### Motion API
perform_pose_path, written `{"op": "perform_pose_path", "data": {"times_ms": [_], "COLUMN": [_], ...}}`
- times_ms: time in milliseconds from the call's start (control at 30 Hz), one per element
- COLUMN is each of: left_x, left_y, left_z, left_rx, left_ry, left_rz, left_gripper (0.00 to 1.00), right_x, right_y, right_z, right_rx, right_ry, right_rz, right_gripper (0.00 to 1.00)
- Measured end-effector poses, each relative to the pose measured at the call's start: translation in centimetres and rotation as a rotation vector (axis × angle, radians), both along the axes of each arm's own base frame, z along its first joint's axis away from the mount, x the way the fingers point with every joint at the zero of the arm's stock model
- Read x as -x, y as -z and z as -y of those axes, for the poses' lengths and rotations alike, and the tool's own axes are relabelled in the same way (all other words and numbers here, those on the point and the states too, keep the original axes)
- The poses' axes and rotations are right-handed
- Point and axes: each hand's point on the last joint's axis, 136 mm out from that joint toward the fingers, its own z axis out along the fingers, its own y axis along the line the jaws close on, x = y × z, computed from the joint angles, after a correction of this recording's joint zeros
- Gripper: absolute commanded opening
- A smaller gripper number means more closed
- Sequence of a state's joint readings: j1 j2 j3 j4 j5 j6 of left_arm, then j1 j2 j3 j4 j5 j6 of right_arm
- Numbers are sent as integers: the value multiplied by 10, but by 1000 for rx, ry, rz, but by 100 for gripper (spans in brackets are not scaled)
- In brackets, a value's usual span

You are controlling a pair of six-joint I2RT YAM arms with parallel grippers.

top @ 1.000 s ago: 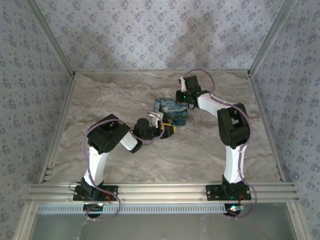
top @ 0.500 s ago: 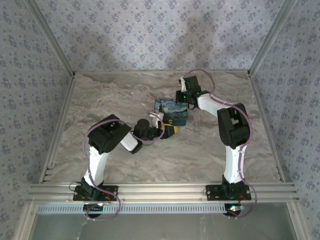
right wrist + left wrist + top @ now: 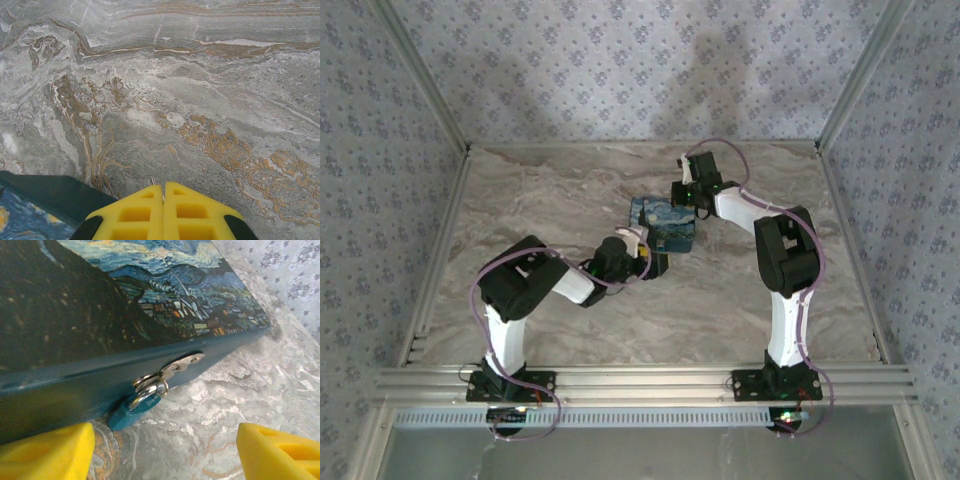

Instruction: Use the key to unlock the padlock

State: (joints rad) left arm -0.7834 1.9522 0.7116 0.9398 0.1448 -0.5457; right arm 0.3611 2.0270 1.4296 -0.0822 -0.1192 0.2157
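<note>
A blue box (image 3: 662, 222) with a painted night-sky lid (image 3: 150, 285) lies mid-table. A teal padlock (image 3: 131, 411) rests on the table against the box's front wall, its silver shackle hooked at the wall with metal rings (image 3: 150, 383). A silver key-like piece (image 3: 184, 363) lies flat against the wall by the rings. My left gripper (image 3: 165, 455) is open, its yellow fingers (image 3: 47, 450) spread wide on either side of the padlock and a little short of it. My right gripper (image 3: 163, 186) is shut at the box's far right corner (image 3: 50, 195). A thin pale sliver shows at its tips.
The marbled tabletop (image 3: 570, 190) runs to papered walls at the back and sides, with metal rails (image 3: 640, 380) along the near edge. Bare table (image 3: 240, 390) lies right of the padlock, and open surface (image 3: 200, 100) stretches beyond the right gripper.
My left gripper's jaws have spread wider, and the left arm's elbow has swung down and to the left. The right arm and the box have not moved.
</note>
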Motion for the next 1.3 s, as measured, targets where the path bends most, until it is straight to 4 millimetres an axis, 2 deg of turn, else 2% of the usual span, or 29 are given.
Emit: {"op": "perform_pose_path", "data": {"times_ms": [133, 267, 433, 767, 933, 1200, 1300], "left_x": [-5, -8, -2, 4, 3, 1, 2], "left_y": [3, 4, 5, 2, 1, 0, 0], "left_z": [8, 16, 24, 32, 32, 31, 31], "left_rx": [-47, -58, -45, -6, 18, 30, 31], "left_ry": [-6, 3, 59, 116, 112, 105, 103], "left_rz": [4, 8, 8, -7, -19, -28, -28], "left_gripper": [74, 68, 63, 67, 67, 69, 69], "right_x": [0, -2, 0, 4, 6, 4, 7], "right_y": [0, -2, -3, -4, -12, -49, -46], "right_z": [-1, -2, -6, -9, 7, 56, 72], "right_rx": [3, 3, 2, 23, 74, 167, 204], "right_ry": [-1, 4, -5, -14, 24, 176, 217], "right_rz": [2, 14, 15, 2, -2, 65, 57], "right_gripper": [0, 0, 0, 0, 0, 0, 0]}}
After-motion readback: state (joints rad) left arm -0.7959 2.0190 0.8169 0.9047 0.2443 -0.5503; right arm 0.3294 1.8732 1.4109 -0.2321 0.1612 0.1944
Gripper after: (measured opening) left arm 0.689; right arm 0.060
